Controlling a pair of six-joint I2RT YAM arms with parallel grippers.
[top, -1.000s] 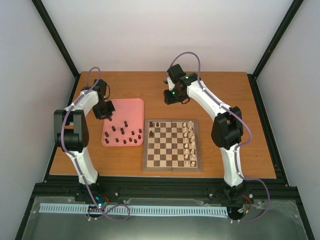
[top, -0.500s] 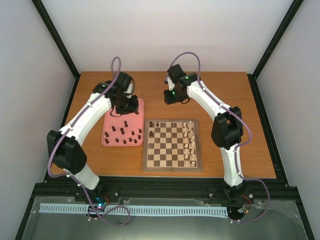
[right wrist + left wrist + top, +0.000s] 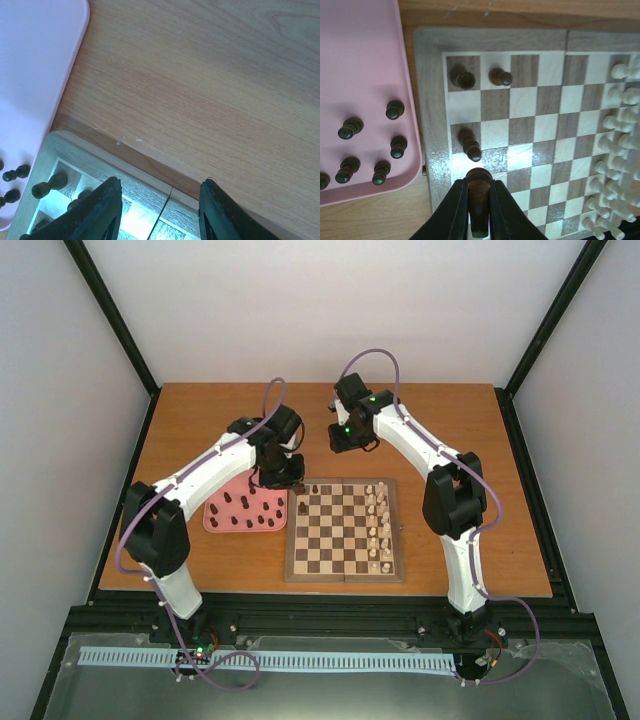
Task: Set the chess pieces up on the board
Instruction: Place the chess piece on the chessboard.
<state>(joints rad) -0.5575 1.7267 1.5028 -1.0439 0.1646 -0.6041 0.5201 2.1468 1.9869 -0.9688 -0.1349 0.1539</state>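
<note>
The chessboard (image 3: 345, 528) lies mid-table. My left gripper (image 3: 479, 184) is shut on a dark brown chess piece (image 3: 479, 197) and holds it above the board's left-hand column, as also seen from above (image 3: 283, 478). Three dark pieces stand on the board's left columns (image 3: 462, 79) (image 3: 500, 76) (image 3: 469, 144). Several more dark pieces (image 3: 248, 512) lie on the pink tray (image 3: 218, 512). My right gripper (image 3: 160, 200) is open and empty above the bare table beyond the board's far edge (image 3: 150, 175); from above it sits behind the board (image 3: 350, 435).
Cream-white pieces (image 3: 378, 525) fill the board's two right-hand columns. The pink tray (image 3: 360, 75) touches the board's left border. Bare wooden table (image 3: 210, 90) lies behind the board.
My left arm has swung right from the tray's far end to the board's far-left corner, carrying the dark piece. The right arm has not moved.
</note>
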